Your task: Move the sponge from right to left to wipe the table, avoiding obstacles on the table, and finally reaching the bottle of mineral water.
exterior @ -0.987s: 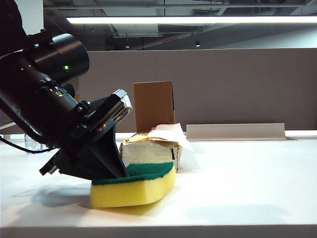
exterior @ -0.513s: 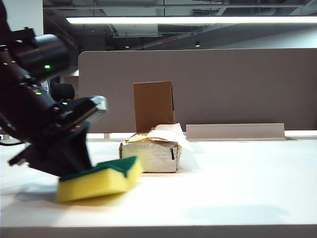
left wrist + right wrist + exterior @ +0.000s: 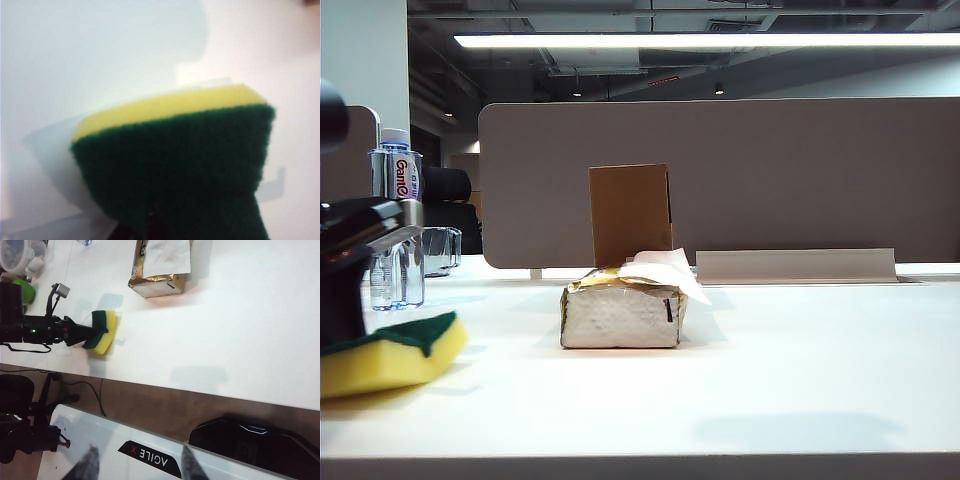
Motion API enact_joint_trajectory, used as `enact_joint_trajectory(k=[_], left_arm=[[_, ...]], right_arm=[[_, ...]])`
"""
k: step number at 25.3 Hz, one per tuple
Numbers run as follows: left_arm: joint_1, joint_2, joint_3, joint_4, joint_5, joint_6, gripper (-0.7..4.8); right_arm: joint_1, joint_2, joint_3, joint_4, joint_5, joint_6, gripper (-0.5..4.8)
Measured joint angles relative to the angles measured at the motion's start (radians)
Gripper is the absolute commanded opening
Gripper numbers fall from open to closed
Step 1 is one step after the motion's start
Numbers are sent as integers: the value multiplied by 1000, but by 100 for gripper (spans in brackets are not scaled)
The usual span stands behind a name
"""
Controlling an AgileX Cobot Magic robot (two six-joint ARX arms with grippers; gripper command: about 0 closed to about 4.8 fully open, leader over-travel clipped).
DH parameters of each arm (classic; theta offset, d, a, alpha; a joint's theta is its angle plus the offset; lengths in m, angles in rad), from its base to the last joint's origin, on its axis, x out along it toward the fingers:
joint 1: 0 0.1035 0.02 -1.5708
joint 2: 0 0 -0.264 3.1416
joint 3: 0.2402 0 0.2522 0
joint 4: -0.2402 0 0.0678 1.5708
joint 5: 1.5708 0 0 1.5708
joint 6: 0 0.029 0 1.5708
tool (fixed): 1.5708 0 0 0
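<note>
The sponge (image 3: 382, 357), yellow foam under a green scouring layer, lies tilted on the white table (image 3: 770, 380) at the far left of the exterior view. My left gripper (image 3: 355, 300) is shut on it, pinching the green end (image 3: 175, 165). The bottle of mineral water (image 3: 397, 235) stands just behind them. The obstacles stay to the right: the tissue pack (image 3: 623, 312) and, behind it, the upright cardboard box (image 3: 631, 213). The right wrist view shows the sponge (image 3: 103, 331) and tissue pack (image 3: 160, 270) from above. My right gripper (image 3: 139, 467) hangs open off the table, over the robot base.
A short glass cup (image 3: 441, 250) stands beside the bottle. A grey partition (image 3: 770, 170) and a low grey ledge (image 3: 795, 266) close the table's back. A clear plastic tub (image 3: 17, 255) sits near the left arm. The table's front edge (image 3: 200, 392) runs close to the sponge.
My left gripper has slid the sponge leftward, from in front of the tissue pack to the left edge of the exterior view. The bottle and cup have come into sight.
</note>
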Motion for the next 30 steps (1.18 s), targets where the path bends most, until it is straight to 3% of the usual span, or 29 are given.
enact_joint_trajectory(k=[5, 14, 24, 30], left_arm=[[114, -49, -40, -29, -5, 44, -6], [402, -154, -74, -150, -37, 103, -6], [426, -160, -75, -143, -14, 105, -6], [418, -159, -77, -62, -13, 89, -6]], right_arm=[[0, 0, 0, 6, 0, 0, 210], [0, 0, 0, 15, 0, 4, 210], [0, 0, 0, 16, 0, 4, 210], [0, 0, 0, 16, 0, 4, 210]])
